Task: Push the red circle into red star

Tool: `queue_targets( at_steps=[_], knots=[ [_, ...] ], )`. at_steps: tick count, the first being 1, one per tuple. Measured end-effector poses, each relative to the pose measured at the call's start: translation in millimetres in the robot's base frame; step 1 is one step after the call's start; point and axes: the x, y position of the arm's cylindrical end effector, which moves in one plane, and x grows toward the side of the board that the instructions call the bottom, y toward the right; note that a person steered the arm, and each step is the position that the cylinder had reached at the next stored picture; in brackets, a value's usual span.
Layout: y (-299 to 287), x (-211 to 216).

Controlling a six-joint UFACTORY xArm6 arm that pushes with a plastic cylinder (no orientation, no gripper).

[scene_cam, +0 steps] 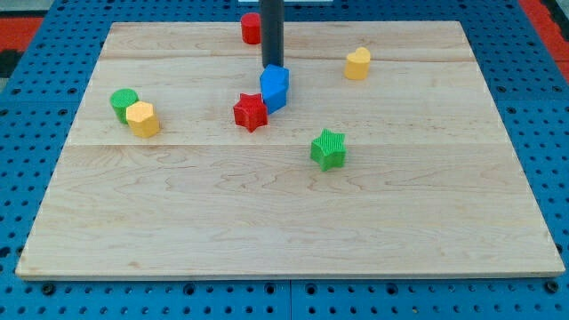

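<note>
The red circle [250, 28] sits near the board's top edge, partly hidden by my dark rod on its right side. The red star [251, 112] lies lower, near the board's middle. A blue block [275, 87] stands against the star's upper right. My tip [272, 67] rests just above the blue block, touching or nearly touching its top, below and right of the red circle.
A yellow block [357, 63] sits at the upper right. A green star [329, 149] lies right of centre. A green circle [124, 102] and a yellow hexagon [142, 118] touch each other at the left. The wooden board [284, 231] lies on a blue perforated table.
</note>
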Motion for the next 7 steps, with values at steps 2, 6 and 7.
queue_targets(
  at_steps=[2,6,7],
  knots=[
    [32.0,-52.0],
    [-134.5,-106.4],
    [-180.9,-96.8]
  ],
)
